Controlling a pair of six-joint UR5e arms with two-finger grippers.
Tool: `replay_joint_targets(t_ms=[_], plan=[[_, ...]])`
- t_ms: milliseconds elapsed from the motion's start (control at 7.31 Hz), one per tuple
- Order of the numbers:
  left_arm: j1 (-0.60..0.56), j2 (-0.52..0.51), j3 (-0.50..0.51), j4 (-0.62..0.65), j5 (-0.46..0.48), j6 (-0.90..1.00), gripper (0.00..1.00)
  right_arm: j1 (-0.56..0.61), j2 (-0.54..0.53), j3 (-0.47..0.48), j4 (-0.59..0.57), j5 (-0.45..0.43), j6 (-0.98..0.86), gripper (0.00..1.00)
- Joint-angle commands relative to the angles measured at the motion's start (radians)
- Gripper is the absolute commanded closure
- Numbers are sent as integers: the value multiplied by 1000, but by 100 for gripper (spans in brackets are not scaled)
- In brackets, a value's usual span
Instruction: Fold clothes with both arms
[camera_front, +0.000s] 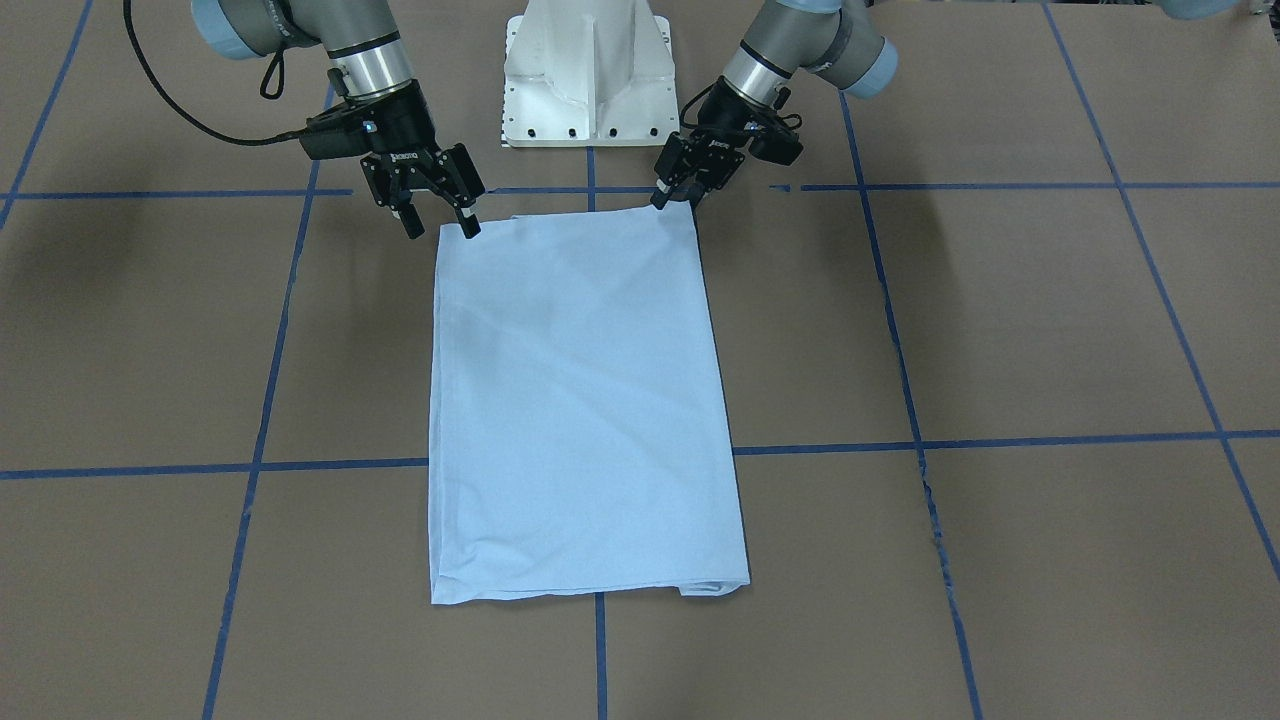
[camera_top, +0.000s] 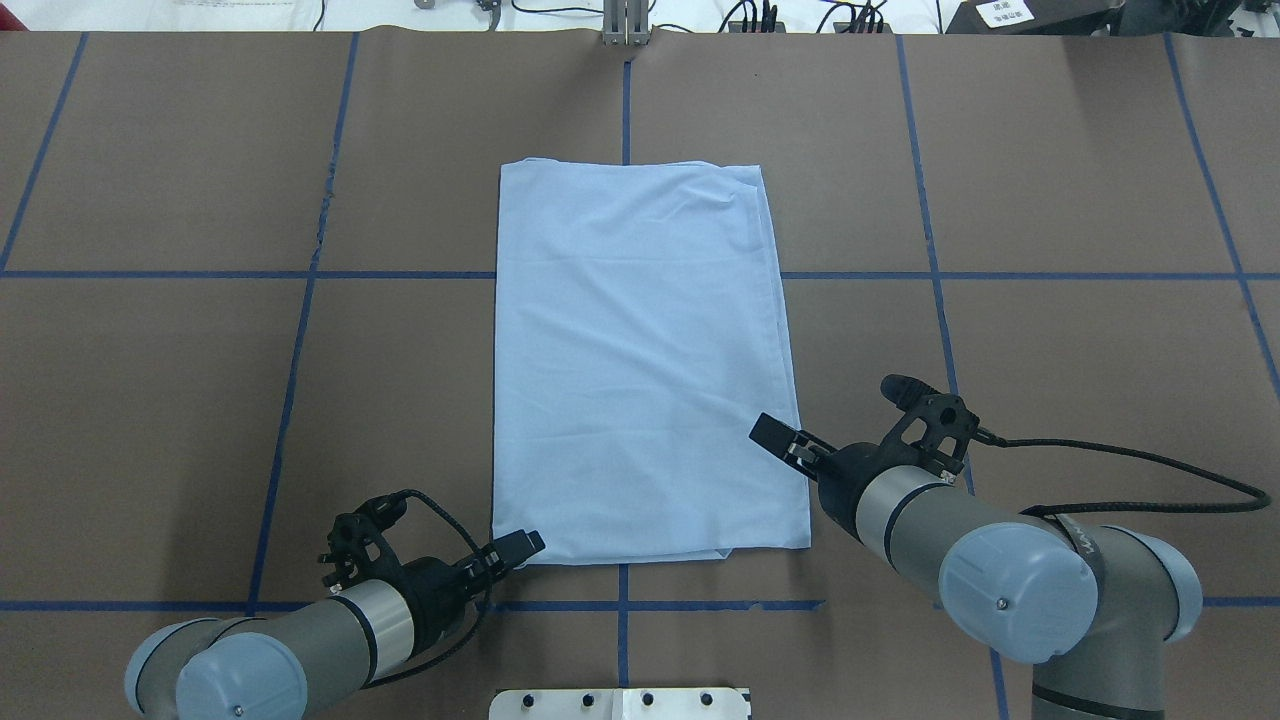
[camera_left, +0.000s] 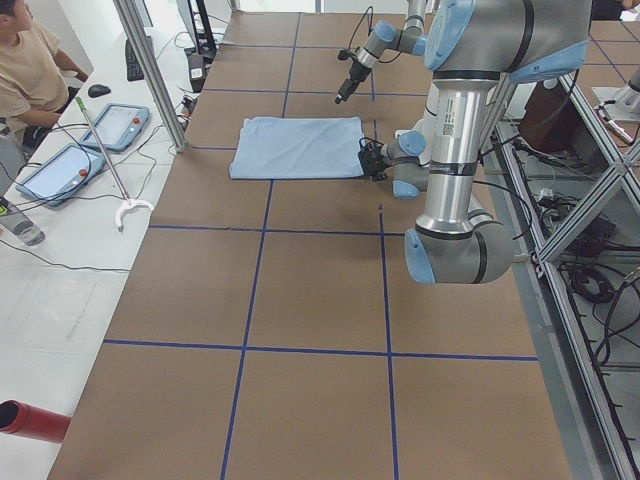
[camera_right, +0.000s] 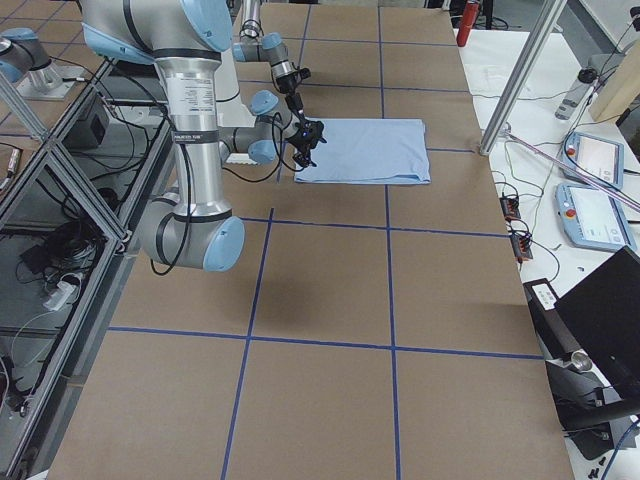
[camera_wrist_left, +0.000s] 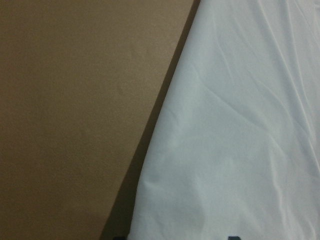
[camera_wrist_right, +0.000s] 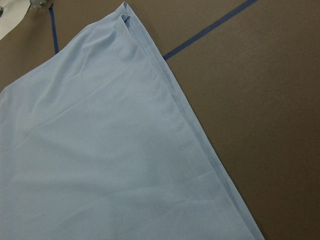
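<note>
The light blue T-shirt (camera_front: 580, 400) lies flat on the brown table, folded into a long rectangle; its print and collar are hidden. It also shows in the overhead view (camera_top: 640, 360). My left gripper (camera_front: 676, 200) is open and low at the shirt's near-robot corner (camera_top: 525, 547). The left wrist view is filled by the shirt's edge (camera_wrist_left: 240, 125), with two fingertips just showing apart at the bottom. My right gripper (camera_front: 440, 228) is open and holds nothing; it hovers well above the shirt's side edge. The right wrist view shows the hemmed edge (camera_wrist_right: 190, 150) from higher up.
The white pedestal base (camera_front: 588, 75) stands between the arms. Blue tape lines (camera_front: 600, 640) cross the brown table (camera_front: 1000, 300). An operator (camera_left: 20, 60) sits beyond the table's far side, with tablets (camera_left: 110, 125) and a metal post (camera_left: 150, 70).
</note>
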Motion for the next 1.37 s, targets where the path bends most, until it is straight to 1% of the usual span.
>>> replay_joint_targets(t_ms=[0,137,274,411,548,684,821,958,1095,1232], plan=[[-2,0,1,19,1,0,39,0,-1,-1,1,0,0,0],[0,-2,1,19,0,0,40,0,-1,-1,0,0,0,0],[0,-3,1,19,0,-2,72,-2,-1,-2,0,0,2,0],[0,-3,0,19,0,-2,100,-8,1,-15,0,-2,18,0],[3,-5,0,19,-2,-2,100,-31,4,-16,-11,-15,132,6],[3,-5,-2,19,-2,-2,100,-47,2,-7,-14,-15,187,11],[1,-5,-1,19,-2,-2,100,-70,8,-6,-73,-12,268,16],[1,-5,0,19,-2,-2,100,-86,68,-15,-169,-11,302,17],[1,-5,0,19,-2,-3,100,-106,100,-31,-254,-11,334,17],[3,-5,1,19,-2,-6,100,-106,140,-54,-300,-11,350,17]])
